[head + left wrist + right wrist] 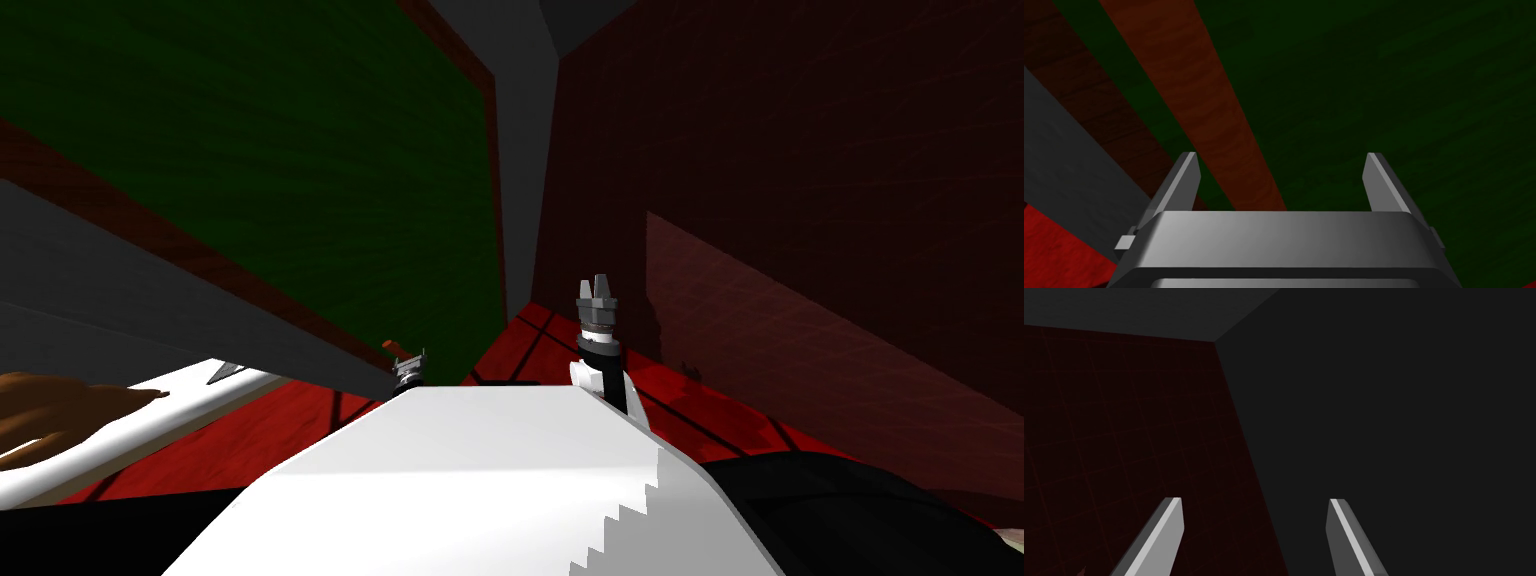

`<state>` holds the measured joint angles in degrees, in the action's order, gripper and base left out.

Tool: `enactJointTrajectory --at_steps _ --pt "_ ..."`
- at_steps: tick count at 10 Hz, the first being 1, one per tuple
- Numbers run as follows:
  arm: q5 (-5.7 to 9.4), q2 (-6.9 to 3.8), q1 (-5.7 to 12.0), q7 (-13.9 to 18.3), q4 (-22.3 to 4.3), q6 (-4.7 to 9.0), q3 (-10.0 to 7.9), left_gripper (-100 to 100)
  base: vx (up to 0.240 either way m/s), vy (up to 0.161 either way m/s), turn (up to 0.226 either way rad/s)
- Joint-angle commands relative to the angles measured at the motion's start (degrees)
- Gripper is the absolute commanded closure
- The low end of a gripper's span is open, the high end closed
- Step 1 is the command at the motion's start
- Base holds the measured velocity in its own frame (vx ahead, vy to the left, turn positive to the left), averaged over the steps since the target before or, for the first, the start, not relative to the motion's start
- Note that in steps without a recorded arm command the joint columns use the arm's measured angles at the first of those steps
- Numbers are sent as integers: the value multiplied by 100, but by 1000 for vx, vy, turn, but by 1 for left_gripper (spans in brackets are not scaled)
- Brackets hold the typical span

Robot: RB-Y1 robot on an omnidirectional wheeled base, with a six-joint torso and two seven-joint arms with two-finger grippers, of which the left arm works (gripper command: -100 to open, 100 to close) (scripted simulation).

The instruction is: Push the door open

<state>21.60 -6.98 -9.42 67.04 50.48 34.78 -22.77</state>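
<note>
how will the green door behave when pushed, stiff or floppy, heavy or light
The green door looks like a flat, rigid panel, so it should probably swing whole rather than flex. It dwarfs the left gripper, so it is likely heavy to start. Its face looks smooth, so the thin fingers may slide.

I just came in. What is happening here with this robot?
The robot stands close to a dark green door with a reddish-brown frame. Its left gripper, fingers open, is low in front of the green panel, next to a brown strip; I cannot tell whether it touches the door yet. The right gripper is also open and holds nothing, and it is raised beside a dark red wall.
</note>
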Motion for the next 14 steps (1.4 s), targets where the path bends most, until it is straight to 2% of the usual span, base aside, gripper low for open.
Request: enactJointTrajectory --at_steps 1,3,4,5,6,8,13,14 --pt "-56 88 62 -3 32 -286 125 100 -6 -21 3" --pt "-56 88 62 -3 32 -288 125 100 -4 5 4" --pt "-250 64 61 -15 5 -453 128 100 -7 -32 -40" --pt "-250 64 61 -15 5 -453 128 100 1 -21 23" --pt "-250 64 61 -15 148 -453 128 100 1 -5 -3" --pt "-250 64 61 -15 5 -453 128 100 -4 -1 -9" --pt "-250 64 61 -15 5 -453 128 100 1 1 -4" --pt "-315 -101 -16 -14 9 -511 54 100 -48 -58 59"
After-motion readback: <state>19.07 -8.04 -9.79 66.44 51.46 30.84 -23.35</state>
